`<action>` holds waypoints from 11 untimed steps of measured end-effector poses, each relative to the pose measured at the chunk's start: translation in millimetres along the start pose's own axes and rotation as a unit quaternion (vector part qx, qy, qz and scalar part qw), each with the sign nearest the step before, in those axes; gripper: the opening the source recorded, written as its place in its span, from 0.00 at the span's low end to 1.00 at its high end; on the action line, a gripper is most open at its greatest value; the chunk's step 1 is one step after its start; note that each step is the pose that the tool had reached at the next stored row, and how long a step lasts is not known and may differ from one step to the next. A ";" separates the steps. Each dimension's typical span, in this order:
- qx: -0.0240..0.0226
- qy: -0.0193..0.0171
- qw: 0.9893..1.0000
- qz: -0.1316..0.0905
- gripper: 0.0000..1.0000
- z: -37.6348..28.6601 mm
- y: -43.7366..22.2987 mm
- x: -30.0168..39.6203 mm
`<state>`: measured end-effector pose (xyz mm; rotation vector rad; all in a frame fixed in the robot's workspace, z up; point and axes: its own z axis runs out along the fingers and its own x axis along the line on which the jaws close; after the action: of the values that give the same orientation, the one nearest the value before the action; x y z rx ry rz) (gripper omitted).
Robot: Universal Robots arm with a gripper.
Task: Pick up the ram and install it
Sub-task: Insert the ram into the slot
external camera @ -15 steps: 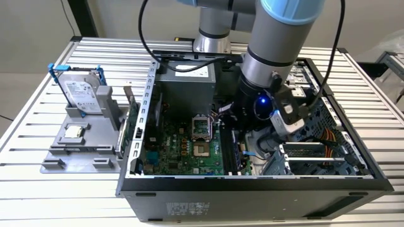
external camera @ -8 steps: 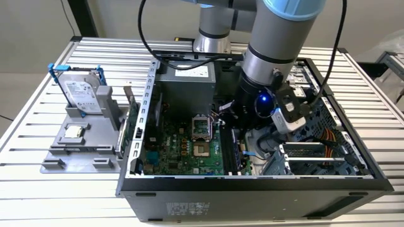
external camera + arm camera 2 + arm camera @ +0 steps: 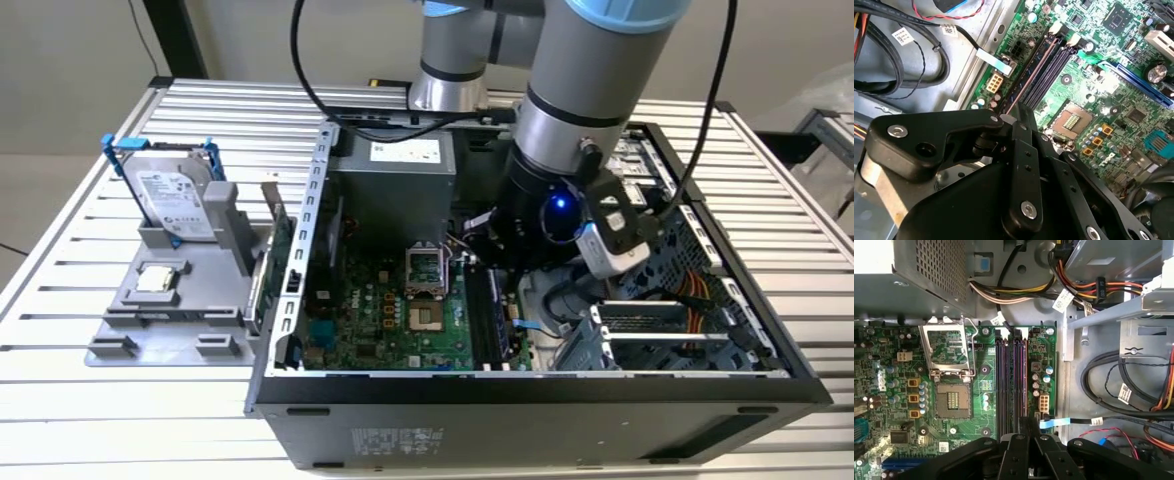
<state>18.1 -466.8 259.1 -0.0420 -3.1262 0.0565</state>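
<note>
I reached down inside the open computer case (image 3: 534, 400), over its green motherboard (image 3: 387, 320) beside the memory slots (image 3: 1011, 385). My pincer (image 3: 1010, 116) was clenched on the ram (image 3: 1026, 82) — a thin dark stick held edge-down along the slots, near the empty processor socket (image 3: 953, 402).

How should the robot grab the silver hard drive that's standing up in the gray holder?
Come straight down from above and pinch the hard drive across its thin sides near the top, by the blue bracket. It stands on its edge, and its lower part sits tucked inside the gray holder. The upper part is what sticks out free, so lifting it upward looks easiest.
</note>
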 end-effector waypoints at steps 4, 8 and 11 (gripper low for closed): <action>0.000 0.000 1.000 0.000 0.00 -2.9 -0.1 0.1; 0.000 0.000 1.000 -0.003 0.00 -3.2 -0.1 0.0; 0.000 -0.001 1.000 -0.015 0.00 -3.2 -0.1 0.0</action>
<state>18.2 -466.8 262.3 0.0047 -3.1270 0.0568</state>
